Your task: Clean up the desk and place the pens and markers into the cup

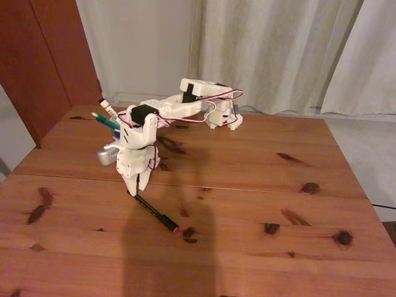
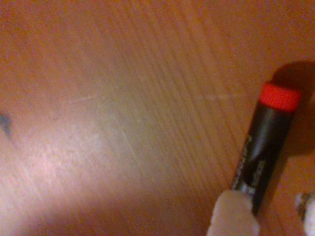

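Reaching down, tool [image 1: 137, 185] straddles black pen [image 1: 156, 213]

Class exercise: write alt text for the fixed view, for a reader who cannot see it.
A white robot arm reaches down over a reddish-brown wooden desk, its gripper at one end of a black pen with a red tip lying on the wood. Behind the arm, a teal pen and a white marker stick up together.

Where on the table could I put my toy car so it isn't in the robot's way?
The right half of the desk is bare wood, apart from the arm's base by the curtain. The near left corner is free too. It is crowded at the middle left, where the end effector meets the black pen beside the cup.
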### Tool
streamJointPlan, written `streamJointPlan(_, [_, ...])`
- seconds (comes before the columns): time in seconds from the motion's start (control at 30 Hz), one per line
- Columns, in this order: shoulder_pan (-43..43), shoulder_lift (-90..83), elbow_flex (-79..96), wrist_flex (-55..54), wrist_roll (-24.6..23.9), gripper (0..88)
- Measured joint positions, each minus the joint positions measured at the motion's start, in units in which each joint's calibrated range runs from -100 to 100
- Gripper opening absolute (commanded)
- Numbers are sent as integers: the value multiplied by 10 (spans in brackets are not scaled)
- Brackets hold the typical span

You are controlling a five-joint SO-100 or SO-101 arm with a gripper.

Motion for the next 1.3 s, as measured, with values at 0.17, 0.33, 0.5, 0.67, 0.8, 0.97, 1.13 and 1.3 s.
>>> streamJointPlan(0.17, [0, 0, 0, 0, 7, 113])
streamJointPlan(0.33, [7, 0, 0, 0, 21, 113])
streamJointPlan(0.5, [15, 0, 0, 0, 34, 113])
streamJointPlan(0.67, [15, 0, 0, 0, 45, 113])
streamJointPlan(0.8, [16, 8, 0, 0, 48, 113])
streamJointPlan(0.97, [19, 8, 0, 1, 48, 110])
streamJointPlan(1.13, [22, 8, 0, 1, 48, 0])
streamJointPlan(1.3, [22, 8, -1, 27, 54, 9])
